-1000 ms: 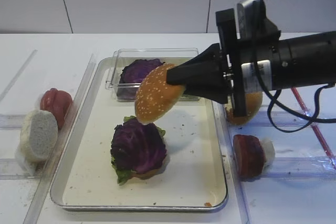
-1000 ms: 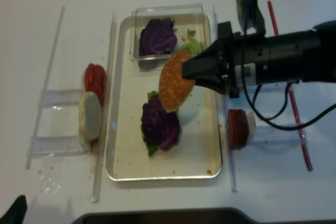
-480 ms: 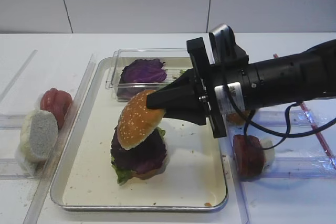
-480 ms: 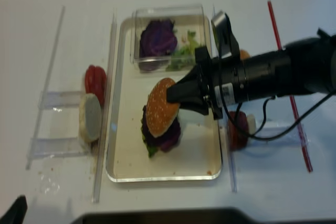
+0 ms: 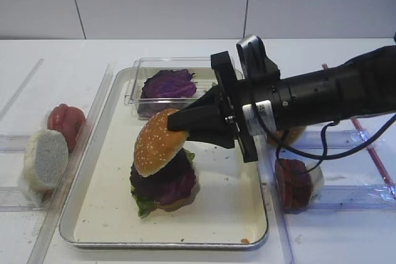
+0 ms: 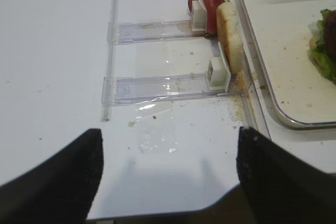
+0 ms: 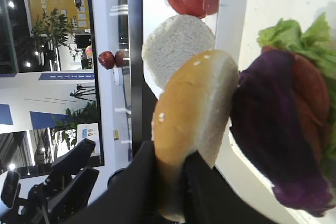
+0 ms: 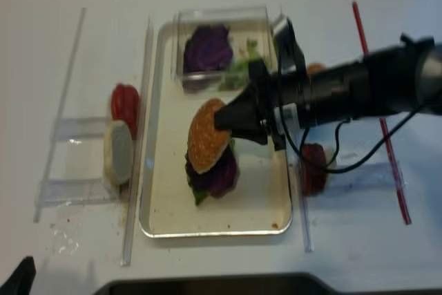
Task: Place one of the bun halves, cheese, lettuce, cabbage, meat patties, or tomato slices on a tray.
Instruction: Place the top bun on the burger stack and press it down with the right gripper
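Bun top (image 5: 158,142) is nearly placed: tilted, lower edge touching the cabbage (image 5: 166,180) stack on the tray (image 5: 111,214). You've only release left, I'd judge. Your right gripper (image 5: 179,122) is clamped on the bun's upper edge. Left gripper's state: open, empty.

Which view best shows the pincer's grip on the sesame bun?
Right wrist: the right pincer shut on the bun's edge, close up. Both high views show it tilted over the cabbage, fingertips less clear. Left wrist misses it.
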You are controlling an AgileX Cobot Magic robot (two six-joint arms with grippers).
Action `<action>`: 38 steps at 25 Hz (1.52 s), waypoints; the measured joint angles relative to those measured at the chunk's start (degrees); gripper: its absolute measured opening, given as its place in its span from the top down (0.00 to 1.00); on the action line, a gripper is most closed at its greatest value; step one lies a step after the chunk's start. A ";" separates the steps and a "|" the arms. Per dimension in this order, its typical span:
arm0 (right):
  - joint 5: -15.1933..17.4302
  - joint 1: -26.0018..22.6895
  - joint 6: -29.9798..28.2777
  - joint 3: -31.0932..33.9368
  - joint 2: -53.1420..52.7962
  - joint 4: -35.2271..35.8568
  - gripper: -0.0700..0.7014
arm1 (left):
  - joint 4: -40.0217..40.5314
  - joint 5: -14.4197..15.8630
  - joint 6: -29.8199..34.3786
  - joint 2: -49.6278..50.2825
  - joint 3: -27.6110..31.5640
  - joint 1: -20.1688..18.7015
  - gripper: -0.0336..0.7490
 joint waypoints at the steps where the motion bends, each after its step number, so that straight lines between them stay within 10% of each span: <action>1: 0.00 0.00 -0.45 0.00 0.17 -0.01 0.73 | 0.00 0.00 0.00 0.00 0.00 0.00 0.33; 15: 0.00 0.00 -3.79 -0.04 3.59 0.31 0.72 | 0.00 0.00 0.00 0.00 0.00 0.00 0.33; 24: 0.00 0.00 -5.29 -0.04 3.59 0.31 0.34 | 0.00 0.00 0.00 0.00 0.00 0.00 0.33; 38: -1.95 0.00 -0.64 -7.63 3.59 -14.24 0.31 | 0.00 0.00 0.00 0.00 0.00 0.00 0.33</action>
